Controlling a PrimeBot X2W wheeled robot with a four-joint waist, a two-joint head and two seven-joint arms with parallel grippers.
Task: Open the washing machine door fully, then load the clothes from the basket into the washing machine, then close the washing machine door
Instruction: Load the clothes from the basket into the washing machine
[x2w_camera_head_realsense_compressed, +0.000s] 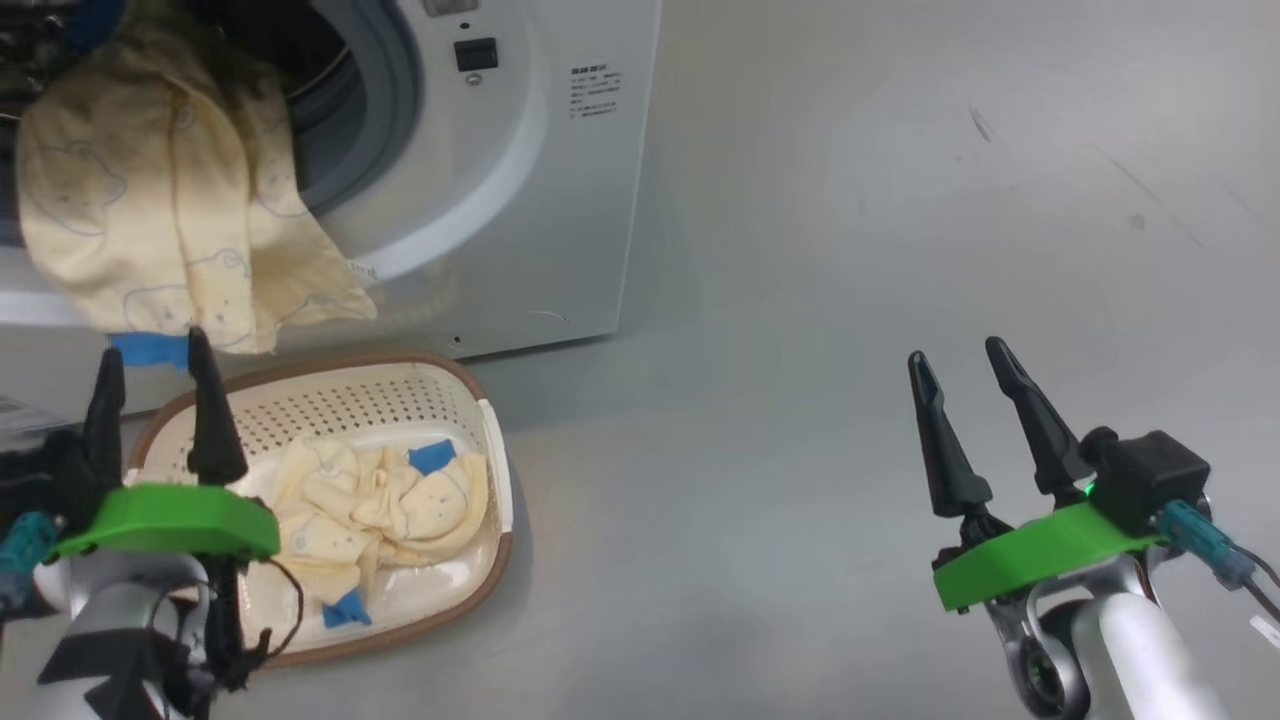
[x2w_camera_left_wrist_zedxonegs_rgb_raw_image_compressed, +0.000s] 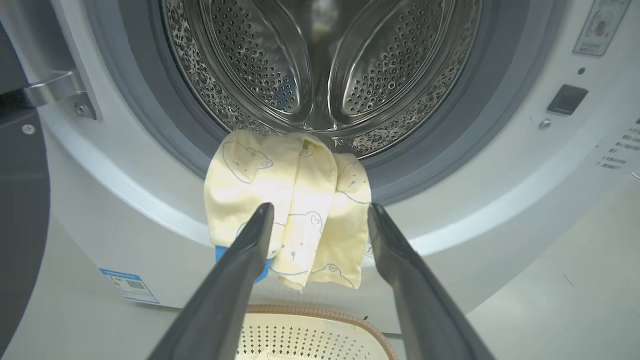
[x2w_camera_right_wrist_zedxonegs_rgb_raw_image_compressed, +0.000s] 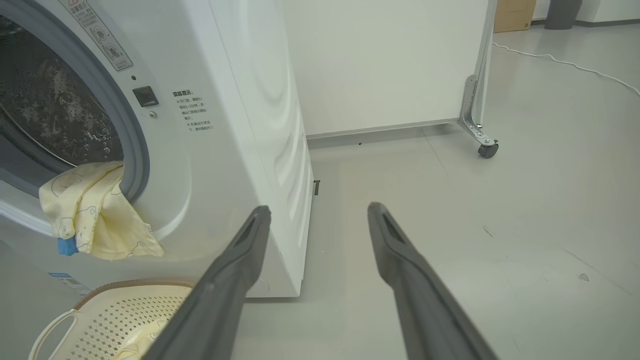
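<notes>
- The left fingers are spread wide and hold nothing. They sit above the basket, which stands on the floor against the foot of the washing machine.
- The right fingers are also spread and empty, well apart over bare floor.
- One yellow garment hangs over the lower lip of the drum opening. Its long axis runs straight down the machine's front, directly ahead of the left fingers, so the left arm is clearly the nearer one.
- More clothes lie bunched in the basket, just beside the left fingers.
- The door stands open but is cut off at the edge of the left wrist view.
- I cannot tell how much of the garment reaches into the drum.
</notes>
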